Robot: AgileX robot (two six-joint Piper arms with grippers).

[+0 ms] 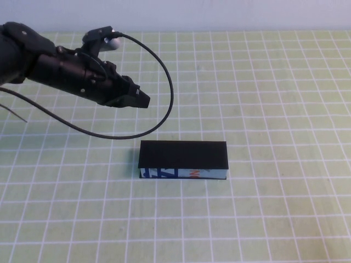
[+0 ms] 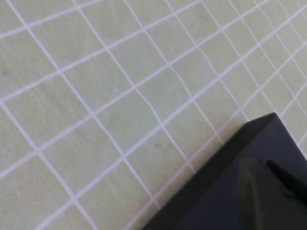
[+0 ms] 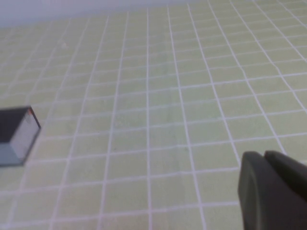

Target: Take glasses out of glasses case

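The glasses case (image 1: 182,160) lies closed at the middle of the table, with its matte black lid on top and its white printed front side toward me. The glasses are hidden. My left gripper (image 1: 140,101) hangs above the mat, behind and to the left of the case, shut and empty. In the left wrist view the gripper (image 2: 265,164) sits over a corner of the case lid (image 2: 225,191). My right gripper (image 3: 263,156) is shut and empty, far from the case, whose end (image 3: 17,134) shows small at the edge of the right wrist view.
A green mat with a white grid (image 1: 263,82) covers the whole table. The left arm's black cable (image 1: 164,82) loops in the air over the mat behind the case. The right arm is out of the high view.
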